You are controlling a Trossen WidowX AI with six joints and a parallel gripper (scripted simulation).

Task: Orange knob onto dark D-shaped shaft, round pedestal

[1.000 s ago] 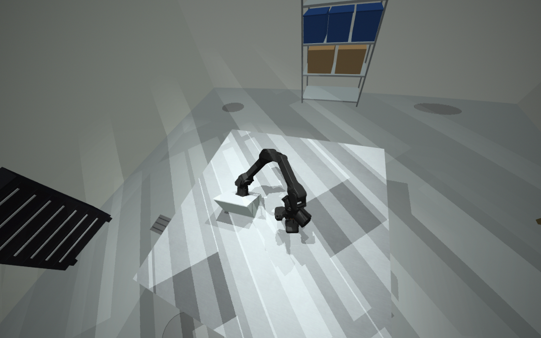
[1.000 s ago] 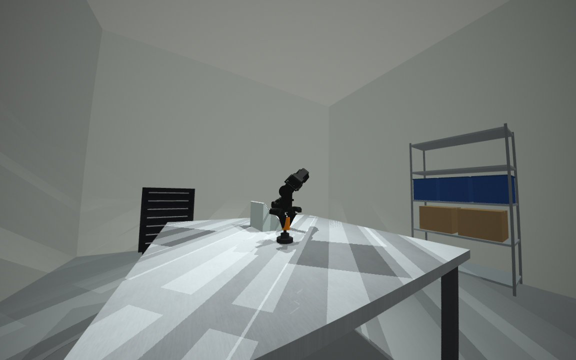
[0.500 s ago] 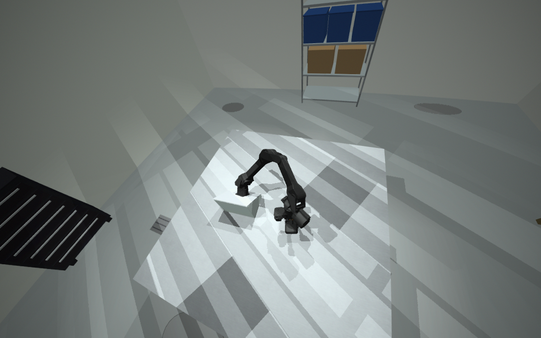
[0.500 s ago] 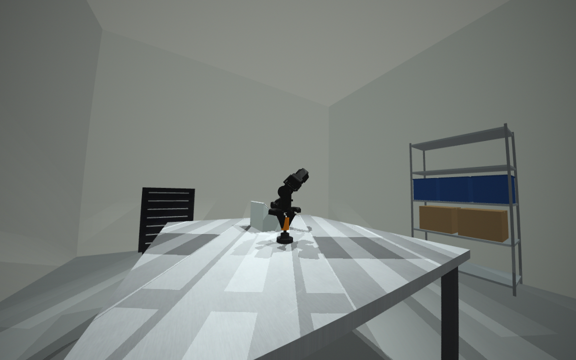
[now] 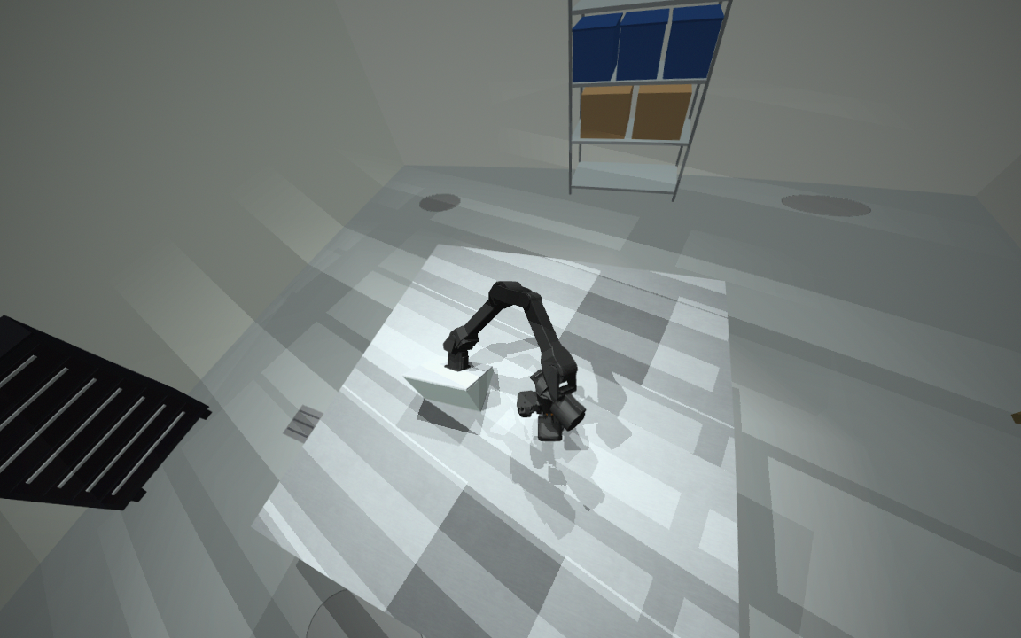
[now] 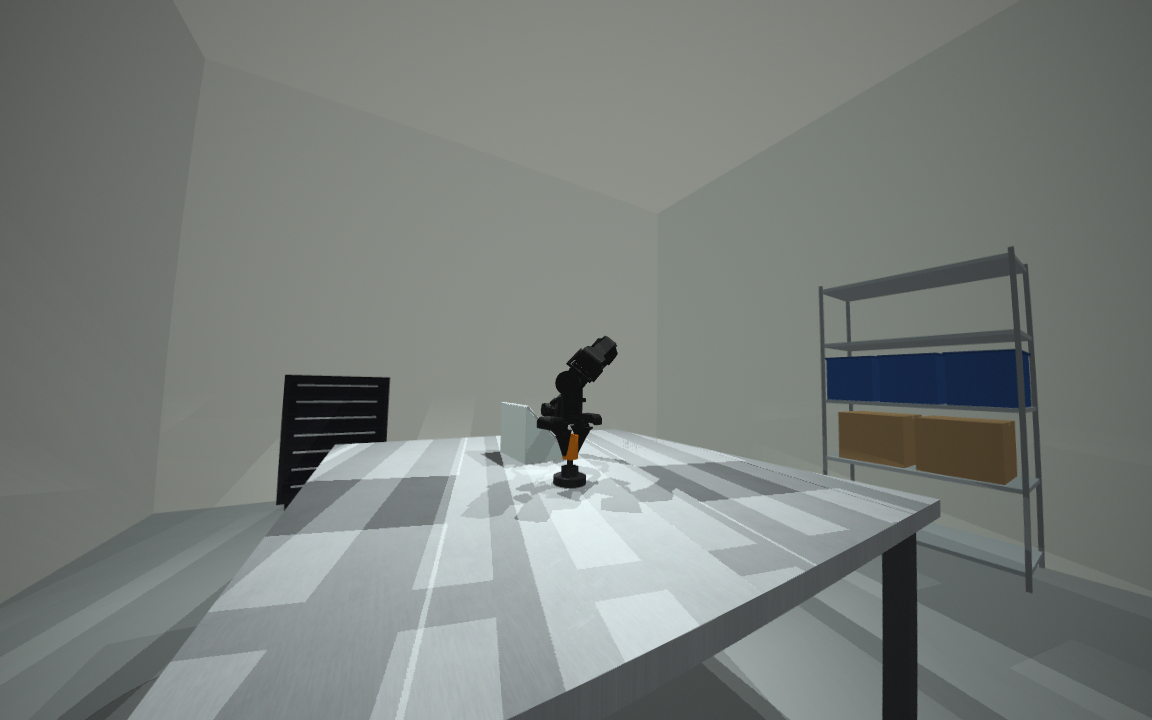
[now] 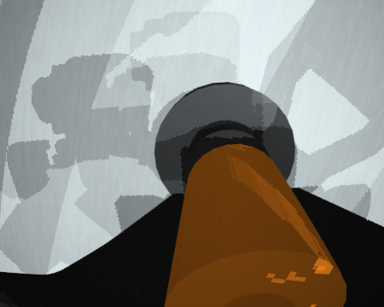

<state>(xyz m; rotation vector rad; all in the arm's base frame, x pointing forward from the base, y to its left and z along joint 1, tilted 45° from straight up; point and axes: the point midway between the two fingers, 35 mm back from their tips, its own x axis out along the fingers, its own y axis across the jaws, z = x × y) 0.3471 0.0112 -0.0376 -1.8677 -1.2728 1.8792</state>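
Note:
My gripper point(image 6: 568, 453) point(image 7: 235, 201) is shut on the orange knob point(image 6: 573, 446) point(image 7: 235, 222), one dark finger on each side. The knob hangs nearly upright over the round dark pedestal point(image 6: 568, 480) point(image 7: 226, 102). In the exterior view a short dark stem point(image 6: 569, 464) shows between the knob's lower end and the pedestal's wide base, so the knob is not down on that base. In the wrist view the knob covers the shaft's top; whether the shaft's tip is inside the hole cannot be told. In the top view the arm hides knob and pedestal.
A pale angular block point(image 5: 442, 390) point(image 6: 515, 431) stands on the table point(image 5: 419, 460) point(image 6: 356, 617), near the arm's base. A shelf rack point(image 5: 629, 143) point(image 6: 1026, 429) and a dark slatted cabinet point(image 5: 62, 420) point(image 6: 336, 425) stand off the table.

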